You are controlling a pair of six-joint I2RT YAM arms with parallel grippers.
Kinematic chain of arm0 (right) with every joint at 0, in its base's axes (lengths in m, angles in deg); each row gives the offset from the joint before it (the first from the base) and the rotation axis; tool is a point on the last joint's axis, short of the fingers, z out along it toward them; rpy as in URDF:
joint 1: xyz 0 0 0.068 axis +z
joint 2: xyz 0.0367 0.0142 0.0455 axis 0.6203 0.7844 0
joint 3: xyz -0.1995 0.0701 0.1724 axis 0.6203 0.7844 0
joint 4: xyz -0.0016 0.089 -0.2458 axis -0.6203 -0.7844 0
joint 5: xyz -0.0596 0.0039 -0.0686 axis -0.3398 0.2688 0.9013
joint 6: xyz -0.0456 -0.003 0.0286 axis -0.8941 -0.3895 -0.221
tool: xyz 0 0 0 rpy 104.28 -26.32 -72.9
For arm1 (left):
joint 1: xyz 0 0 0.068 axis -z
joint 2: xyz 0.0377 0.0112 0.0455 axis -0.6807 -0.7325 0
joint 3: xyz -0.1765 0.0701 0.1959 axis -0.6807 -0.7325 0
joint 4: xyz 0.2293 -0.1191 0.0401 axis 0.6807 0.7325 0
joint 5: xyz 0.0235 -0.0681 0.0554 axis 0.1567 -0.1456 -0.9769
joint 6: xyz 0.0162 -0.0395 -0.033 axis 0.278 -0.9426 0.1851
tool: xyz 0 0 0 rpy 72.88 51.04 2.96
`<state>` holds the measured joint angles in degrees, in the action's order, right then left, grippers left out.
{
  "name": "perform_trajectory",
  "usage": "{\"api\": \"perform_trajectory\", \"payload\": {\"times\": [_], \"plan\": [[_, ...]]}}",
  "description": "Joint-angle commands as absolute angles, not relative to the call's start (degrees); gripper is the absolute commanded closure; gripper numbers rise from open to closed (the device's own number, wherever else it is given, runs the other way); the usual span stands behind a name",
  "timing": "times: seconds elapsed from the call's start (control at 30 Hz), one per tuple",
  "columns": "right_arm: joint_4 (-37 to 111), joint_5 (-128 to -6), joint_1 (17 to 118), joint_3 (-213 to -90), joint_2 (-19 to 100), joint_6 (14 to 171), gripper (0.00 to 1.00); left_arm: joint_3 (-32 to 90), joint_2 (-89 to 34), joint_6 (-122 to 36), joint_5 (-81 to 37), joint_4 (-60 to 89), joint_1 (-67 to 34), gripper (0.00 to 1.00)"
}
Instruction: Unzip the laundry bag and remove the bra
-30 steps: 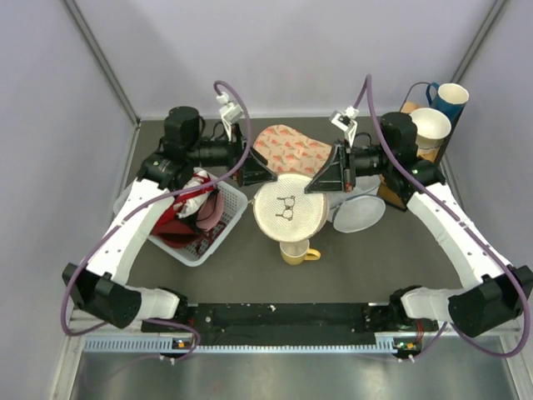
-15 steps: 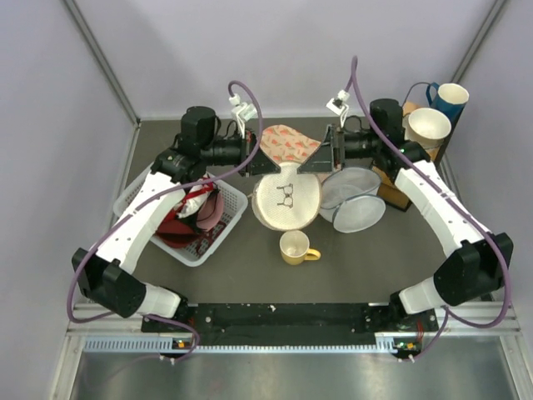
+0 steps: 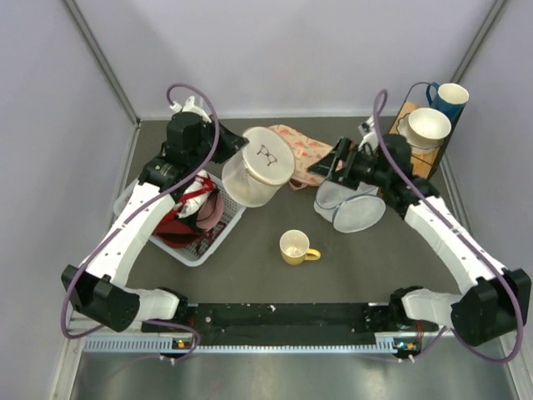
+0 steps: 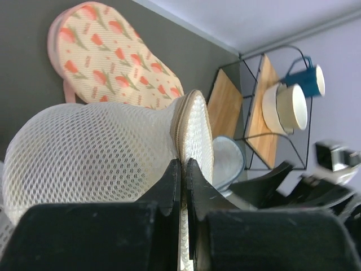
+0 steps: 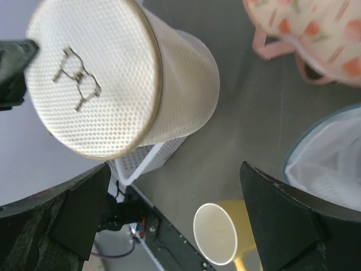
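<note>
The laundry bag (image 3: 252, 182), a cream-white mesh pouch with a black mark on its round face, hangs tilted above the table at the back, stretched into a drum shape. My left gripper (image 3: 231, 157) is shut on it. In the left wrist view the jaws (image 4: 181, 164) pinch the zipper rim of the bag (image 4: 96, 152). My right gripper (image 3: 319, 171) stands open to the right of the bag and apart from it. From the right wrist the bag (image 5: 96, 79) shows at upper left, beyond the open gripper (image 5: 175, 166). The bra is in the white basket.
A white basket (image 3: 218, 243) with red and pink garments sits at the left, under the bag. A yellow mug (image 3: 295, 247) stands mid-table. The pink patterned pouch (image 3: 304, 150) and bluish-grey mesh pouch (image 3: 354, 208) lie behind and right. A wire rack with cups (image 3: 425, 125) fills the back right corner.
My left gripper closed on the bag's rim and carried it to the back left. My right gripper let go, opened wide and drew back to the right.
</note>
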<state>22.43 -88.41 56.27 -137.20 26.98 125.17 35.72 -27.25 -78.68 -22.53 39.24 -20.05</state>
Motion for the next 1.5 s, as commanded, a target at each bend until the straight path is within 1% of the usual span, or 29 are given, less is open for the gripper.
{"api": "perform_trajectory", "payload": {"times": [0.0, 0.03, 0.07, 0.23, 0.33, 0.4, 0.43, 0.47, 0.5, 0.53, 0.6, 0.63, 0.67, 0.7, 0.73, 0.77, 0.8, 0.83, 0.87, 0.9, 0.97, 1.0, 1.07, 1.1, 1.2, 1.27, 1.3, 1.37, 1.47], "plan": [[39.3, -88.3, 63.5, -131.4, 30.9, 140.1, 0.01, 33.6, -25.1, -90.0, -31.8, 36.2, -20.0, 1.00], [45.6, -89.6, 64.3, -131.1, 32.3, 142.1, 0.01, 33.3, -25.0, -90.1, -31.6, 35.5, -20.0, 1.00], [47.5, -90.5, 65.9, -131.1, 35.6, 143.9, 0.01, 32.6, -25.0, -90.1, -31.0, 35.1, -20.0, 1.00], [59.3, -90.7, 68.0, -132.1, 41.2, 149.8, 0.03, 31.1, -23.7, -91.1, -31.9, 36.3, -20.0, 1.00], [60.6, -90.3, 68.0, -134.5, 44.0, 151.2, 0.06, 30.6, -22.9, -90.9, -32.4, 37.1, -20.0, 1.00], [62.8, -90.7, 68.1, -136.0, 46.1, 152.7, 0.26, 30.2, -22.6, -91.4, -31.5, 37.1, -20.0, 1.00], [64.3, -90.8, 68.1, -136.3, 46.8, 153.6, 0.38, 29.9, -22.5, -91.7, -31.1, 37.1, -20.0, 1.00], [65.8, -90.6, 68.1, -136.6, 47.2, 154.3, 0.70, 29.2, -22.5, -91.9, -30.7, 37.2, -20.0, 1.00], [65.9, -90.3, 68.1, -137.4, 47.7, 154.9, 0.91, 28.9, -22.2, -92.3, -30.5, 37.2, -20.0, 1.00], [64.9, -90.1, 68.0, -138.1, 47.9, 154.8, 1.00, 28.5, -22.1, -92.3, -30.3, 37.1, -20.0, 1.00], [61.2, -90.0, 67.7, -140.1, 47.7, 151.8, 1.00, 28.0, -21.4, -91.1, -30.3, 37.0, -20.0, 1.00], [60.9, -90.8, 66.8, -140.5, 47.6, 150.3, 1.00, 28.2, -21.3, -90.0, -28.4, 36.8, -20.0, 0.96], [60.2, -92.0, 66.3, -142.4, 47.7, 149.0, 1.00, 28.9, -20.8, -88.7, -28.1, 36.6, -20.1, 0.86], [57.9, -96.1, 65.5, -143.9, 48.1, 145.8, 1.00, 29.2, -20.1, -85.9, -27.7, 36.8, -20.3, 0.69], [56.6, -98.9, 64.7, -145.4, 49.1, 144.7, 1.00, 29.5, -19.7, -84.4, -27.3, 36.8, -20.5, 0.44], [55.2, -101.8, 62.6, -147.1, 50.1, 143.7, 1.00, 29.7, -18.9, -83.0, -26.3, 36.8, -20.8, 0.10], [54.7, -108.7, 61.7, -150.3, 51.1, 142.7, 1.00, 29.8, -17.8, -80.2, -25.2, 36.2, -21.9, 0.01], [54.7, -111.9, 60.8, -151.7, 52.0, 142.8, 1.00, 29.5, -17.1, -78.3, -23.5, 35.2, -22.6, 0.01], [54.7, -114.8, 60.0, -153.0, 53.9, 142.9, 1.00, 29.3, -16.8, -75.9, -17.3, 34.5, -23.9, 0.01], [54.5, -120.4, 59.0, -155.3, 54.6, 142.6, 1.00, 29.6, -16.4, -71.7, -14.4, 34.6, -27.5, 0.01], [51.7, -124.4, 58.5, -158.3, 56.3, 140.7, 1.00, 29.7, -16.3, -69.3, -8.5, 36.3, -31.4, 0.01], [50.4, -127.8, 58.3, -159.1, 56.8, 138.4, 1.00, 29.2, -16.1, -67.8, -1.5, 35.9, -34.8, 0.01], [47.7, -130.9, 58.4, -161.3, 57.7, 136.3, 1.00, 27.6, -16.5, -67.1, 4.3, 34.1, -36.6, 0.01], [47.6, -132.5, 58.5, -161.6, 57.7, 135.4, 1.00, 27.2, -17.6, -66.9, 9.4, 33.7, -36.7, 0.01], [44.2, -134.8, 58.4, -163.0, 57.8, 131.8, 1.00, 24.0, -20.3, -70.8, 17.3, 28.1, -36.7, 0.01], [41.2, -134.8, 58.3, -164.2, 57.7, 129.5, 1.00, 20.8, -20.8, -73.3, 19.7, 23.5, -36.7, 0.01], [40.6, -134.7, 58.3, -164.1, 57.6, 129.2, 1.00, 19.9, -21.0, -75.7, 20.8, 18.3, -36.5, 0.01], [40.4, -134.9, 58.2, -164.1, 57.8, 129.1, 1.00, 18.5, -21.4, -77.3, 25.0, 14.4, -36.0, 0.01], [40.3, -134.8, 58.3, -163.9, 58.3, 129.3, 1.00, 18.0, -21.9, -77.1, 26.9, 13.3, -34.9, 0.01]]}}
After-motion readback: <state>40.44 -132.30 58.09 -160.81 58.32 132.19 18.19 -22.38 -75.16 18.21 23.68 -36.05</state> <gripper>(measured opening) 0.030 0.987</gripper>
